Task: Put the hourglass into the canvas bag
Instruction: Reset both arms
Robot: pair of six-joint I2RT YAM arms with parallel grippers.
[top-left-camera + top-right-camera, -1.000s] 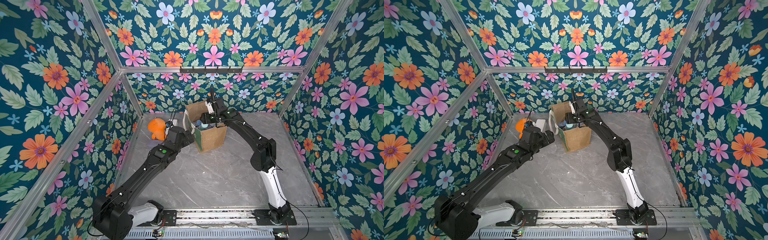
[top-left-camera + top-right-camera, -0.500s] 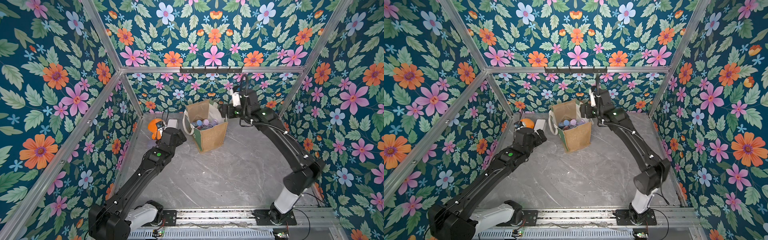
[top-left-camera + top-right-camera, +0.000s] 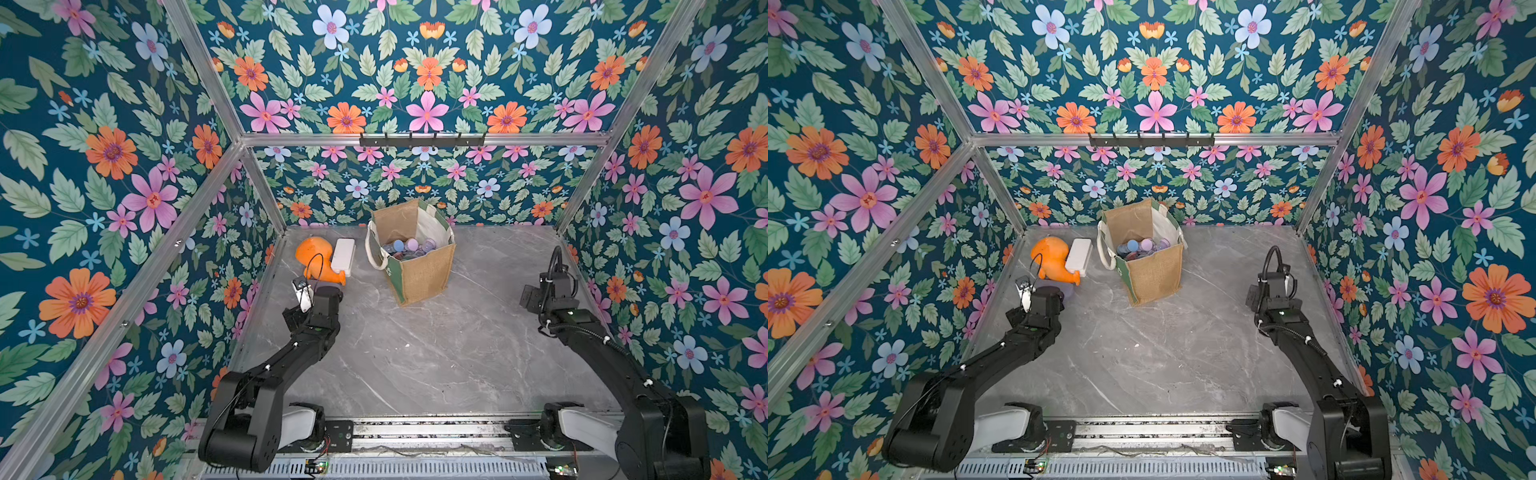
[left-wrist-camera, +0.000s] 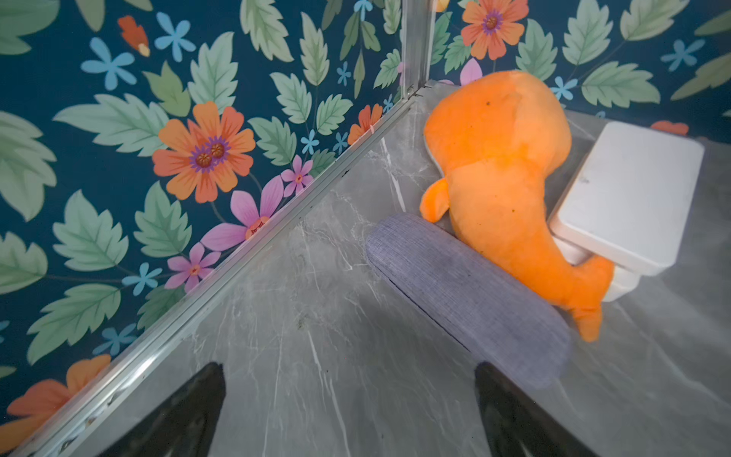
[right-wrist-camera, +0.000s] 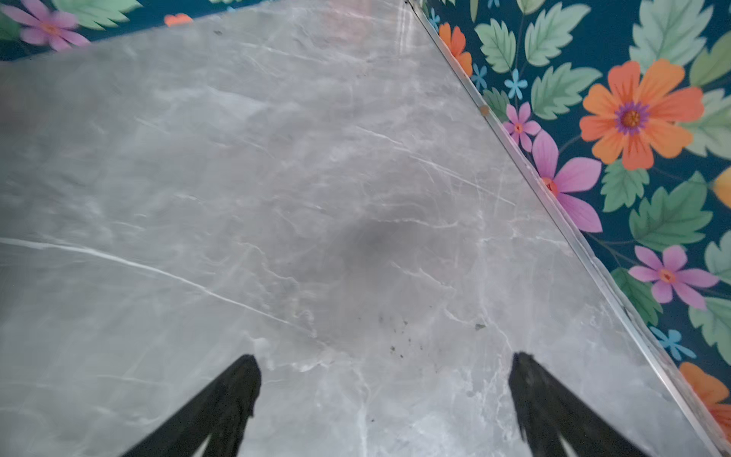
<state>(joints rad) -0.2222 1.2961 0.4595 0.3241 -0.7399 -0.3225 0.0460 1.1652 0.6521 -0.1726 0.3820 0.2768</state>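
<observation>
Tan jute-like canvas bag [image 3: 419,270], boxy, with dark green side panels, white rope handles and pale lining. It stands upright with its mouth open at the back of the grey marble-patterned bench [image 3: 415,357], close to the rear wall.

Inside the bag is a heap of small hourglasses [image 3: 405,246] with round blue and lilac caps, seen in both top views. They are too small and too crowded to count.

On the left arm's side of the bag:
- an orange plush toy [image 3: 318,259] lying on the bench
- a white rectangular box [image 3: 344,255] between toy and bag, touching the toy
- an oblong grey-lilac fabric case [image 4: 466,296] lying flat, pressed along the toy's tail end

Left gripper [image 4: 348,370]: jaws spread wide with nothing between them. It points down at bare bench near the left wall, with the near end of the case just beside one fingertip.

Right gripper [image 5: 385,358]: jaws also spread wide and empty. It sits over bare bench close to the right wall, well apart from the bag.
</observation>
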